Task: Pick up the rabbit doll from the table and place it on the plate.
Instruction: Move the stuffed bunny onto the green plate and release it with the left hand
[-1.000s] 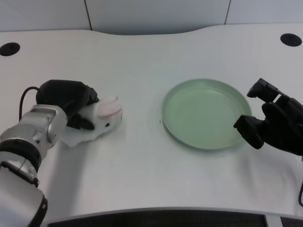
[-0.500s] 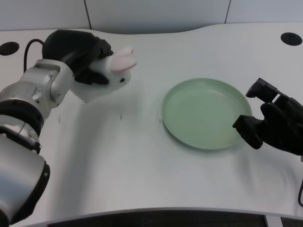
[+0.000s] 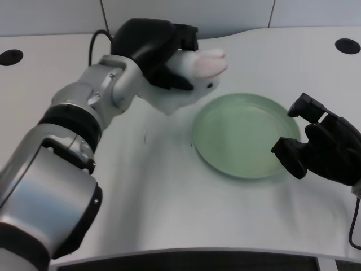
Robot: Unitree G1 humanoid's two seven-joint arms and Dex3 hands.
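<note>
The left hand (image 3: pixel 155 48) holds the rabbit doll (image 3: pixel 194 76) up in the air. A moment ago it was over the tabletop's left side; now it is just beside the green plate's (image 3: pixel 242 164) left rim, almost ready to set down

My left arm reaches diagonally up across the view, silver forearm stretched out and lifted off the counter. The left hand (image 3: pixel 153 52) sits at the far end, black fingers curled around the rabbit doll (image 3: pixel 194 76), gripping it from above and behind. My right hand (image 3: pixel 324 148) hovers at the right edge, fingers bent.
</note>
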